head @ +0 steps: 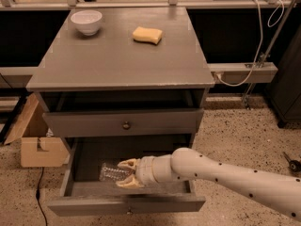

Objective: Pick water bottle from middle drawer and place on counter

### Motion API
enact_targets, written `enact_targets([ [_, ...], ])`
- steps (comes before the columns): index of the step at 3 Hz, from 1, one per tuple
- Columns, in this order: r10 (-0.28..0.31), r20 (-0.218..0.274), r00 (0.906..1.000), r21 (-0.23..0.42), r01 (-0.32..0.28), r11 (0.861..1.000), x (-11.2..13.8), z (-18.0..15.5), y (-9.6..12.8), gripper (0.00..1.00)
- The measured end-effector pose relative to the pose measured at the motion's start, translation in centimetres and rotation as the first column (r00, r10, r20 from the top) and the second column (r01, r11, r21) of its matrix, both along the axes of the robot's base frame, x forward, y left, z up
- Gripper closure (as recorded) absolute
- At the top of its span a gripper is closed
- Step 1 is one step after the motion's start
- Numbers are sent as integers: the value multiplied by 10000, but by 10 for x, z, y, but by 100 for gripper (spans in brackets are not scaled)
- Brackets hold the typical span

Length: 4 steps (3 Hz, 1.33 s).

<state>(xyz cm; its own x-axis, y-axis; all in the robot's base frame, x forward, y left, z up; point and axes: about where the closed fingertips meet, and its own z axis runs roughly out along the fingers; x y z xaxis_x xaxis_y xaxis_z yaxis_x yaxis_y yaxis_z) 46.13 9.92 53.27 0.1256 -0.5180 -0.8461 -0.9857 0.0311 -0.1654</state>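
The water bottle (pixel 112 172) is a small clear crinkly bottle lying on its side inside the open middle drawer (pixel 127 202), at the left of its middle. My gripper (pixel 128 173) reaches into the drawer from the right on a white arm. Its two tan fingers (pixel 126 164) stand above and below the bottle's right end, shut on it. No label can be seen on the bottle. The counter (pixel 117 55) is the grey cabinet top above.
A white bowl (pixel 86 21) and a yellow sponge (pixel 147 35) sit at the back of the counter. A closed drawer front with a dark knob (pixel 126 125) overhangs the open drawer. A cardboard box (pixel 40 147) stands on the floor to the left.
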Motion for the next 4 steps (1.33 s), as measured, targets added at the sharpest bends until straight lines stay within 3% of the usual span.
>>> enact_targets([
  [1,15,62,10000,-392,-13,9992,-10,38,4,100],
  [2,80,961,9953,-1372,53,9905,2,143,1,100],
  [3,243,1948,9805,-1950,145,9807,25,233,-6,100],
  [4,241,1950,9805,-1949,147,9807,25,233,-6,100],
])
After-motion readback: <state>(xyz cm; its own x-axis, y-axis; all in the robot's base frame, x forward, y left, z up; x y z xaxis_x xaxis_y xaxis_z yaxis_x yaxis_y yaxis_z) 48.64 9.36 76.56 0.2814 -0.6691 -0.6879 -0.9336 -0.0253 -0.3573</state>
